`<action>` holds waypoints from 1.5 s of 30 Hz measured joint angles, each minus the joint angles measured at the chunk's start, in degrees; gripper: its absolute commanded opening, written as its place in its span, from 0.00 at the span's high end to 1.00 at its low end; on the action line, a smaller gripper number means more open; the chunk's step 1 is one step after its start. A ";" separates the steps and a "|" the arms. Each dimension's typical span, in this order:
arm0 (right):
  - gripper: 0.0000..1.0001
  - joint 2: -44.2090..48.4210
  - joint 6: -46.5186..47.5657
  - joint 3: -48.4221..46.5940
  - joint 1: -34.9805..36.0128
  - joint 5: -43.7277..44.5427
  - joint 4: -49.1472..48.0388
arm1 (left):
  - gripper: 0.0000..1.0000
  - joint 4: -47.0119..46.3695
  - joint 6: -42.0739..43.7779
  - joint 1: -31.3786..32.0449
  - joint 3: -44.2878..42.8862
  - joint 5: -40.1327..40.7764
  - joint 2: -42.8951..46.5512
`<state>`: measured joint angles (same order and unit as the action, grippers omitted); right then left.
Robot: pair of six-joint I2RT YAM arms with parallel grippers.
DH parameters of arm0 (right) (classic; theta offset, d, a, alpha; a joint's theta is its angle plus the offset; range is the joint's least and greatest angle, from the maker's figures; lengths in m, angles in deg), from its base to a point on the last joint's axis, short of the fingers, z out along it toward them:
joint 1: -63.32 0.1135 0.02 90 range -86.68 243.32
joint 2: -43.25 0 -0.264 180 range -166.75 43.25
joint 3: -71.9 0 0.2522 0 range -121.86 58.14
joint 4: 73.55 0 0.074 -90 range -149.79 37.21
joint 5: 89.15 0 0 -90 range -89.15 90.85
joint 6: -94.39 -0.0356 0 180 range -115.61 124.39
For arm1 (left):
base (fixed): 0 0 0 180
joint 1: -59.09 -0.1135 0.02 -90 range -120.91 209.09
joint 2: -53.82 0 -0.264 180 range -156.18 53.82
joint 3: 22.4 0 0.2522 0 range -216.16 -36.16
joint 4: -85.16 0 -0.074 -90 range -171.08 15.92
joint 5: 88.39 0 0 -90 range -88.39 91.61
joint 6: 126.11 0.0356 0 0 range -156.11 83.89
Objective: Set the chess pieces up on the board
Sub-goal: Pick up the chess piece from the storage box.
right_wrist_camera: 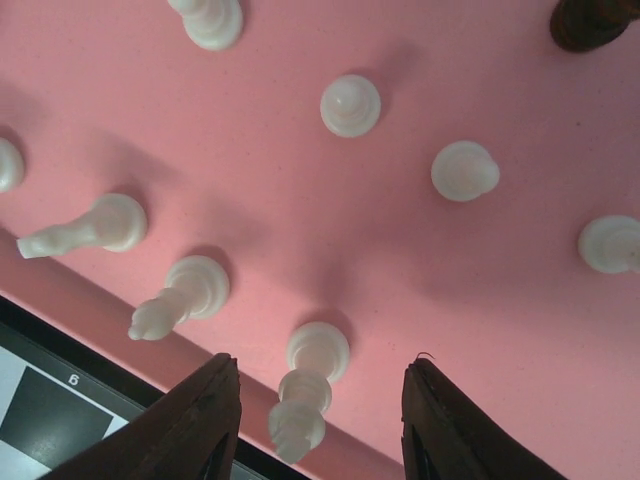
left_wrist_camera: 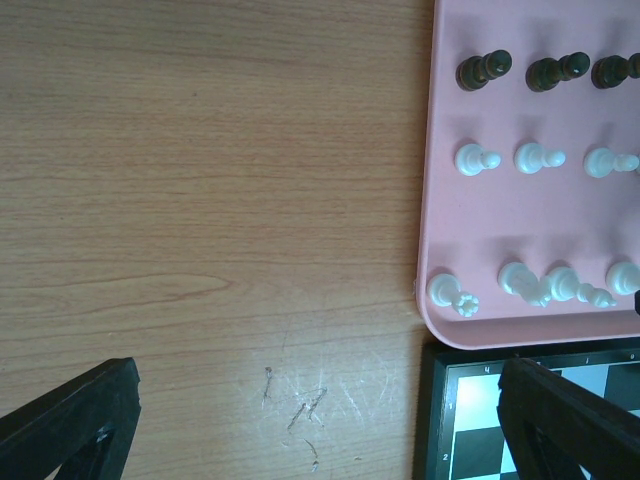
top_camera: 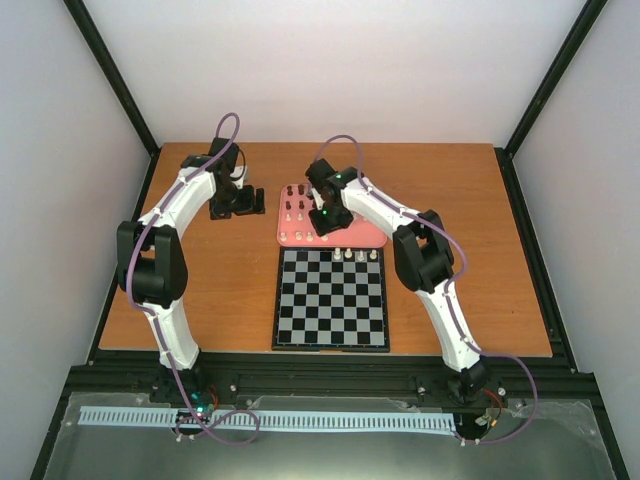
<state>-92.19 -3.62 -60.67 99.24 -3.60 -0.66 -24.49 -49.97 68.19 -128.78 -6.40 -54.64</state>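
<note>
- Hovering low over the near edge of the flat pink rounded-corner plastic tray [left_wrist_camera: 445,250], with the right jaws spread apart and bracketing one tall cream-white chess piece [right_wrist_camera: 305,385], touching it on neither side; reading this as lining up for a pick, with no grip made yet.
- Lying right against the tray's near edge: the flat black-and-pale-grey checkered chessboard [top_camera: 330,310], already carrying a few cream-white pieces [top_camera: 348,255] along the row closest to the tray.
- Standing in rows inside the tray: more cream-white figurines [left_wrist_camera: 477,159], and small dark brown-black figurines [left_wrist_camera: 485,70] toward the tray's far side; judging most of the setting-up as not yet done.
- Hanging just off the tray's left side with the left jaws released wide and holding nothing, probably placed there so as not to crowd the right jaws' work.
- Carrying tray and board: a brown wood-grain tabletop [left_wrist_camera: 200,200], showing light scratches near the tray's near-left corner.
- Enclosing everything: plain white walls [top_camera: 320,70] and black metal frame posts [top_camera: 107,70].
</note>
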 measured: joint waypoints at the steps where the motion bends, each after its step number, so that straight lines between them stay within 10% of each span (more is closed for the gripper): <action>1: 0.57 -0.07 0.00 -0.20 -0.02 -0.15 -0.07 | 0.00 0.00 0.00 0.00 0.00 0.00 0.00; 23: 0.94 -2.51 -0.15 -1.92 -0.66 -1.81 0.70 | 0.00 0.00 -0.02 0.00 0.00 -0.59 0.00; 45: 0.95 11.23 2.78 10.27 5.14 -1.31 2.40 | 0.00 -0.04 -0.48 0.00 0.00 -1.16 0.00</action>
<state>-80.96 -0.84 -50.39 104.38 -4.91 1.75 -24.53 -50.45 68.19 -128.78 -7.56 -54.64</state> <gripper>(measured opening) 0.107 0.998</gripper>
